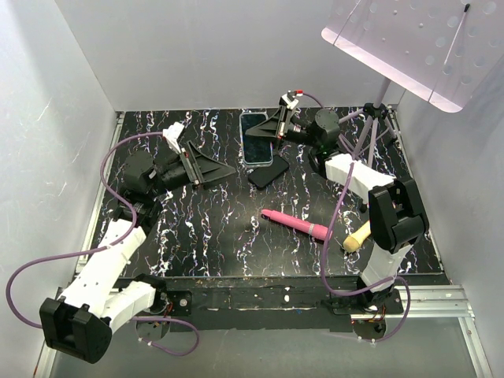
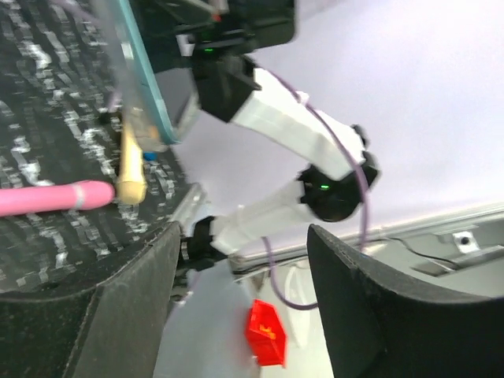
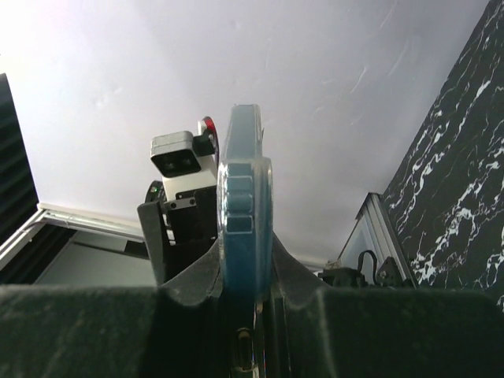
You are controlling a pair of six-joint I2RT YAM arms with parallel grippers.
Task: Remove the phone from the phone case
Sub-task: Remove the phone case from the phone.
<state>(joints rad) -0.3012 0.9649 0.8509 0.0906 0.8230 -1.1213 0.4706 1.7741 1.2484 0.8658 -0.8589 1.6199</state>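
The phone [image 1: 253, 146], dark with a teal edge, is at the back centre of the table, held by my right gripper [image 1: 264, 132]. In the right wrist view I see the phone edge-on [image 3: 246, 197], its blue-teal side with button bumps clamped between my fingers [image 3: 189, 287]. The clear phone case [image 2: 120, 55] shows only as a blurred see-through layer along the teal edge [image 2: 151, 87] in the left wrist view, so it seems still on the phone. My left gripper [image 1: 224, 169] is open and empty to the phone's left, jaws wide apart [image 2: 244, 307].
A plain black phone [image 1: 268, 171] lies on the marbled table [image 1: 205, 236] just in front of the held phone. A pink tube lies at the centre right, with a separate yellow wooden thing to its right. A tripod [image 1: 376, 118] stands at the back right.
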